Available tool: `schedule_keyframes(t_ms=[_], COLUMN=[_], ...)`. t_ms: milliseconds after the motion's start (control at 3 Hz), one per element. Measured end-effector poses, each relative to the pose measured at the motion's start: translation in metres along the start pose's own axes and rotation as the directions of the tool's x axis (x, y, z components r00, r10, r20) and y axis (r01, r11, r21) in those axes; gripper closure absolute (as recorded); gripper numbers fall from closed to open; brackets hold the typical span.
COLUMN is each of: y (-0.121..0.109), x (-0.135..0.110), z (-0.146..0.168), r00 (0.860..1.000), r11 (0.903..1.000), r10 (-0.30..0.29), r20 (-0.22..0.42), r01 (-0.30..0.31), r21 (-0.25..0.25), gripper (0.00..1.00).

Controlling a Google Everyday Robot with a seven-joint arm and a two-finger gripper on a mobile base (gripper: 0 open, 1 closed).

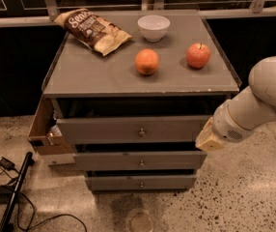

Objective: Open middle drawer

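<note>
The grey cabinet has three stacked flat-fronted drawers. The middle drawer is the second one, with a small round metal knob at its centre; its front stands level between the top drawer and the bottom drawer. My gripper is at the end of the white arm, at the right end of the top drawer's front, just above the middle drawer's right corner. It holds nothing that I can see.
On the cabinet top lie a chip bag, a white bowl, an orange and an apple. An open cardboard box sits against the cabinet's left side. Cables and a black bar lie on the floor at left.
</note>
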State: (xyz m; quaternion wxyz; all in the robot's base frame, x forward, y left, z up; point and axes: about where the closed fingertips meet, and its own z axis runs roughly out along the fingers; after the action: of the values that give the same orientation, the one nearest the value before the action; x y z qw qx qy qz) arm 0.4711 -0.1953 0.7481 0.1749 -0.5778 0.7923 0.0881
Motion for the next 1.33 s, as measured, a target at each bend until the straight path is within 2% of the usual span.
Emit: schedule_keyframes(t_ms=[333,667,1000,1333], y=[0.0,-0.001,-0.003,-0.017], x=[0.0,0.012,0.034,0.053], z=[0.0,0.017,0.059,0.12], r00=[1.0,0.999,0.994,0.984], r11=[1.0,0.9992,0.9962,0.996], r10=[0.0,-0.008,-0.022,-0.001], r20=[0.0,0.034,0.103,0.18], r01=[0.0,0.006,0.013,-0.016], r21=[0.0,0.039,0.086,0.088], gripper=[1.0,1.0,1.0,1.0])
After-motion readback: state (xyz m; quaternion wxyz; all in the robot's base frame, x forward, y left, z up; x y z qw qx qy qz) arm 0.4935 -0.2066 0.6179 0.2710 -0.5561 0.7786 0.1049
